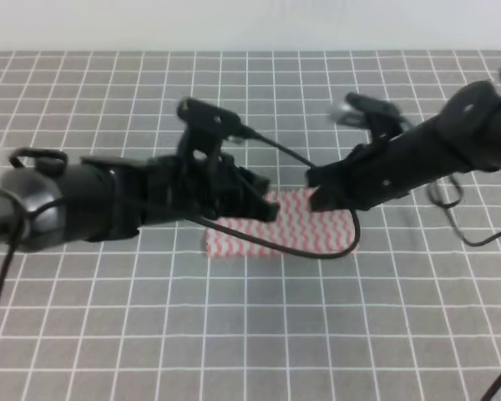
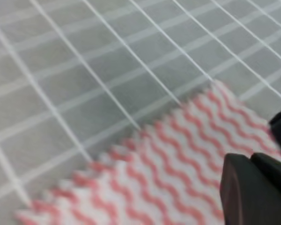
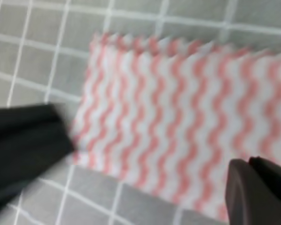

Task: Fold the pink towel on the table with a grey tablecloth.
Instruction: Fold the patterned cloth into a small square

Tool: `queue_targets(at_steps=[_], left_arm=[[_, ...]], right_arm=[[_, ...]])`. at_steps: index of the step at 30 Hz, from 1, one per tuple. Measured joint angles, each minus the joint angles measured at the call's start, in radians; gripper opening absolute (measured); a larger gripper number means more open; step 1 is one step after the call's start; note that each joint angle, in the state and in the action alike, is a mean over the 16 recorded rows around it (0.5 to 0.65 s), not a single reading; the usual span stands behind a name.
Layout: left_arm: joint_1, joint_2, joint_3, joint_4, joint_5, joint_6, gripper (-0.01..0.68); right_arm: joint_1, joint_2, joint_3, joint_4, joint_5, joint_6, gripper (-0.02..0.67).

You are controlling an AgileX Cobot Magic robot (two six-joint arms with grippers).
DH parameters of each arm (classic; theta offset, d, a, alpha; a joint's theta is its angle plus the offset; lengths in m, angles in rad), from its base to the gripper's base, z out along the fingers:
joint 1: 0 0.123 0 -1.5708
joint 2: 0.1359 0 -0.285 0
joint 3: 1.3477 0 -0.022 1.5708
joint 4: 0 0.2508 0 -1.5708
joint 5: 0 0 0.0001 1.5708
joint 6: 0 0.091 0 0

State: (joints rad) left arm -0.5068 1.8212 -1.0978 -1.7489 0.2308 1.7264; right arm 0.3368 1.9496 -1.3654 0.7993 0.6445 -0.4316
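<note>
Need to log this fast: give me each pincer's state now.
Left pincer: cannot tell, over the pink towel.
Right pincer: cannot tell.

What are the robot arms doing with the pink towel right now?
Both tools over the pink towel, left tool, right tool; open or shut unclear. Towel flat on grey tablecloth. Black cable hanging above it.

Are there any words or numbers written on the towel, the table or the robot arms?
None: no words, numbers or signs can be read in any view.
Pink towel: only wavy stripes.
Grey tablecloth: only white grid lines.
Left arm and right arm: black and silver-grey, too blurred to show any label.
</note>
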Motion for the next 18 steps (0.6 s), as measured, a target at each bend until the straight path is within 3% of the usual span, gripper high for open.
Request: queue_targets(at_steps=[18], left_arm=[[0.0,0.136,0.008,0.095,0.09,-0.125,-0.002]], right_arm=[[0.069,0.079,0.0,-0.04,0.012,0.02,-0.015]])
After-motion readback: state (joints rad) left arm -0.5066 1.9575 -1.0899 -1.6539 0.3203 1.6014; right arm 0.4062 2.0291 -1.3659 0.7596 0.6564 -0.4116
